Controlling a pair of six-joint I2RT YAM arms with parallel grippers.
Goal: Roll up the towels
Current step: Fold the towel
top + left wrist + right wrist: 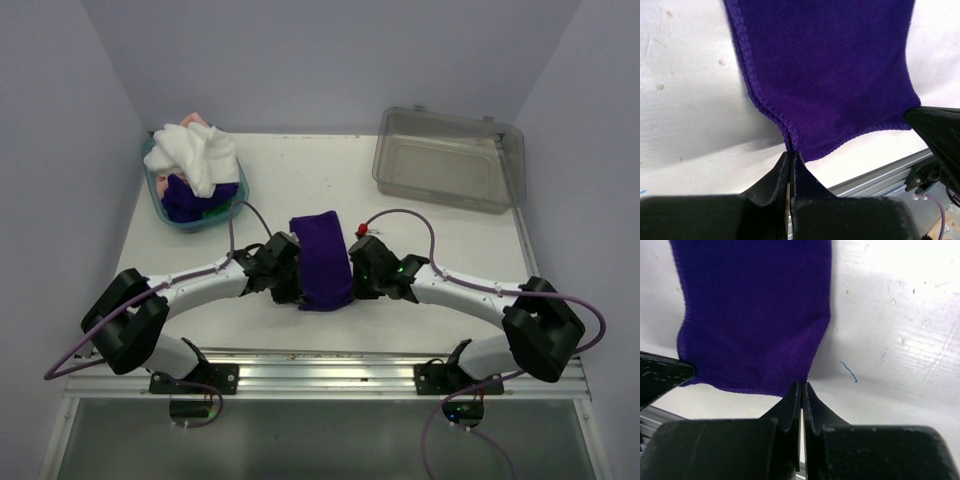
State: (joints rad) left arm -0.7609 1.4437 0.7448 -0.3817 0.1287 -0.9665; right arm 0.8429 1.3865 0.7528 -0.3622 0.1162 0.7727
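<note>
You've got the purple towel (322, 258) lying flat in the middle of the table (300, 170), a long strip running away from the bases, and both arms are on its near end. Your left gripper (791, 156) is pinched tight on the near-left corner, and your right gripper (802, 386) is clamped on the near-right one. That looks like the very start of the roll: corners taken, nothing curled over yet. Next you'll want to lift that edge with both hands together and turn it forward over the cloth, keeping it level so the roll starts straight. From above, the near hem shows between the grippers. I can't tell how many layers each pinch holds. Over in the teal basket (153, 185), the white towel (195, 155) lies on top; pink, purple and green cloth peeks out.
</note>
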